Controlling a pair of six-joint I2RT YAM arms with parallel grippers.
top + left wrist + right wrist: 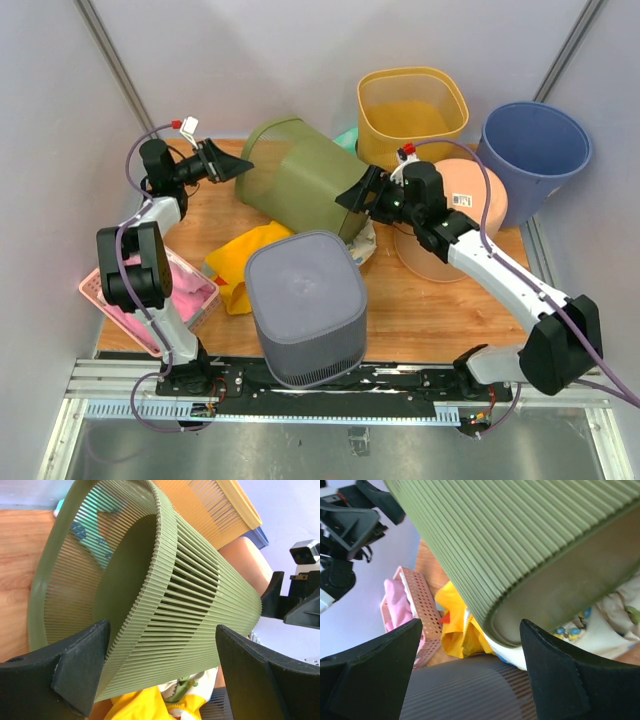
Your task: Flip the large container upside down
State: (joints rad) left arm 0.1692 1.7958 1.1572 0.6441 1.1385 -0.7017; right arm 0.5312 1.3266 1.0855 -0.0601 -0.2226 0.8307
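The large olive-green ribbed container (300,180) lies tilted on its side at the middle back of the table, mouth to the left, base to the right. My left gripper (238,166) is open at its rim. In the left wrist view the rim and side wall (190,595) stand between the spread fingers of the left gripper (161,635). My right gripper (352,196) is open at the container's base. In the right wrist view the base corner (555,590) sits between the spread fingers of the right gripper (470,630). Neither gripper is closed on it.
A grey ribbed container (305,300) stands upside down at the front. A yellow bin (412,110), a blue bucket (535,150) and a peach bucket (470,200) stand at the back right. A pink basket (150,290) is at the left. A yellow cloth (240,260) and a white printed cloth (362,245) lie under the green container.
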